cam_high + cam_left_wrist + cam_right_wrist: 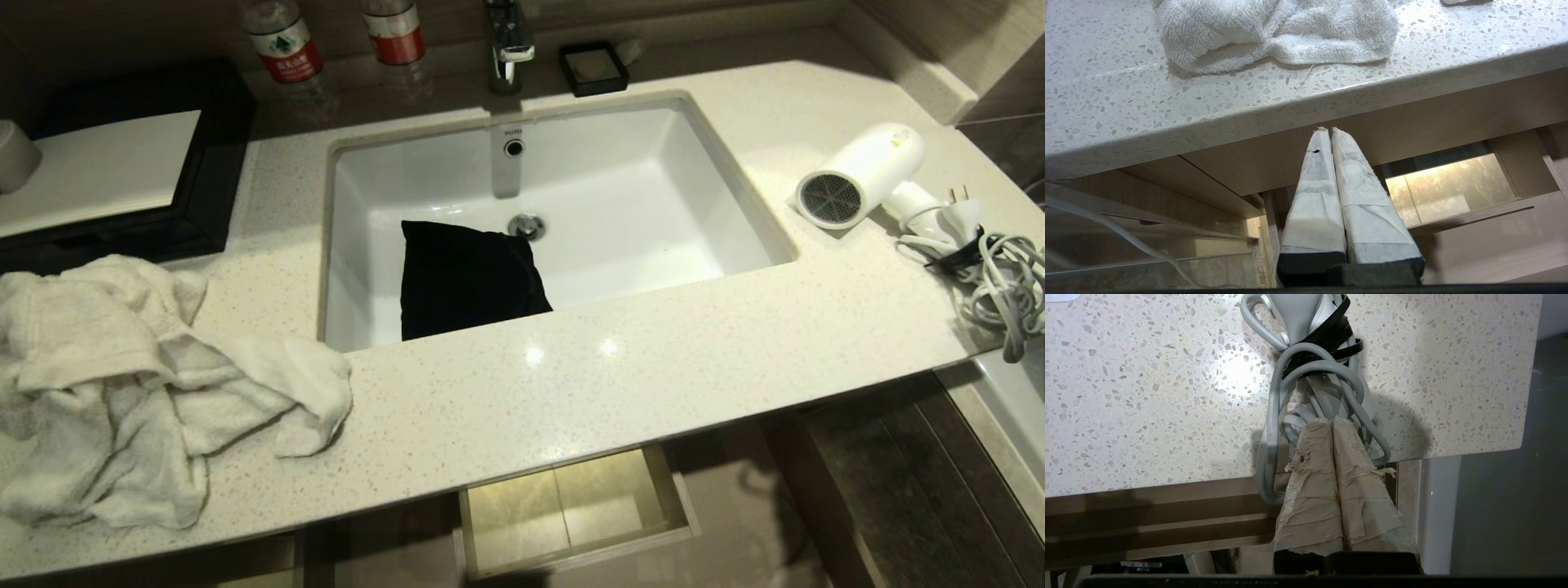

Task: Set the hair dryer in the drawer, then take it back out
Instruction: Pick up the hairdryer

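Sitting on the desk (571, 384) by the sink (702, 188), the hair dryer (861, 173) hasn't gone in yet. Right tool (1332, 421) hangs clenched over its cord (1310, 363), left tool (1329, 130) clenched too, drawer (673, 490) open below

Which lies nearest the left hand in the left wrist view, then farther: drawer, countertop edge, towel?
1. Drawer: open, just beside the shut left hand, below the counter.
2. Countertop edge: above the fingertips.
3. Towel: farthest, on the countertop.
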Tool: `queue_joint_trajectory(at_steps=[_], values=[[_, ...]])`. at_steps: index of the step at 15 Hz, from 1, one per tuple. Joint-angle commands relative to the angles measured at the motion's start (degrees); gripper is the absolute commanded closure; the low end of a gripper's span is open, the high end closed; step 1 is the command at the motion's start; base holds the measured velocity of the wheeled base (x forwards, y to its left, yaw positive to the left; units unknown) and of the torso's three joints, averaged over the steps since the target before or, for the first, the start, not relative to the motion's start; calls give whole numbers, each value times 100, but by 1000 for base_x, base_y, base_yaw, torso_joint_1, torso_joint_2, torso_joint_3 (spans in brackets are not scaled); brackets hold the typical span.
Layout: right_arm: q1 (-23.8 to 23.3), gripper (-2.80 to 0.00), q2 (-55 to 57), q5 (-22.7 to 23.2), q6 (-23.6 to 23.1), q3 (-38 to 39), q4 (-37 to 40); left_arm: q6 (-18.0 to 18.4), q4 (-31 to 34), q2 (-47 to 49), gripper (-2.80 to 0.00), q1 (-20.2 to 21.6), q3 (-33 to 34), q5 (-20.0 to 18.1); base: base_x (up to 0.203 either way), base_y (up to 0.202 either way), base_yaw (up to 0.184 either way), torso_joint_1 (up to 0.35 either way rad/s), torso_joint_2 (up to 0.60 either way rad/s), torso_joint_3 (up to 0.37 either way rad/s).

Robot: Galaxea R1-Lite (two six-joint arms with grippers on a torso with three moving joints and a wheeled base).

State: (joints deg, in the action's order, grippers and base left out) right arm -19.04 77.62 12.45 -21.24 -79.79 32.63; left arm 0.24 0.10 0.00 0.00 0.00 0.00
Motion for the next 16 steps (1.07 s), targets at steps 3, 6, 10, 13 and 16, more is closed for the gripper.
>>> queue_joint_trajectory(at_steps=[3, 6, 10, 13, 16], values=[[-5, 0, 28, 243, -3, -52, -29, 2, -1, 0, 0, 0, 0, 0, 0, 0, 0, 0, 0, 0], [-38, 0, 122, 540, -20, -195, -29, 2, -1, 0, 0, 0, 0, 0, 0, 0, 0, 0, 0, 0], [-52, 0, 90, 503, -87, -137, -17, 2, -1, 0, 0, 0, 0, 0, 0, 0, 0, 0, 0, 0], [-87, -280, 104, 487, -90, -151, -13, 2, -1, 0, 0, 0, 0, 0, 0, 0, 0, 0, 0, 0], [-109, -280, 113, 504, -90, -168, 14, 2, -1, 0, 0, 0, 0, 0, 0, 0, 0, 0, 0, 0]])
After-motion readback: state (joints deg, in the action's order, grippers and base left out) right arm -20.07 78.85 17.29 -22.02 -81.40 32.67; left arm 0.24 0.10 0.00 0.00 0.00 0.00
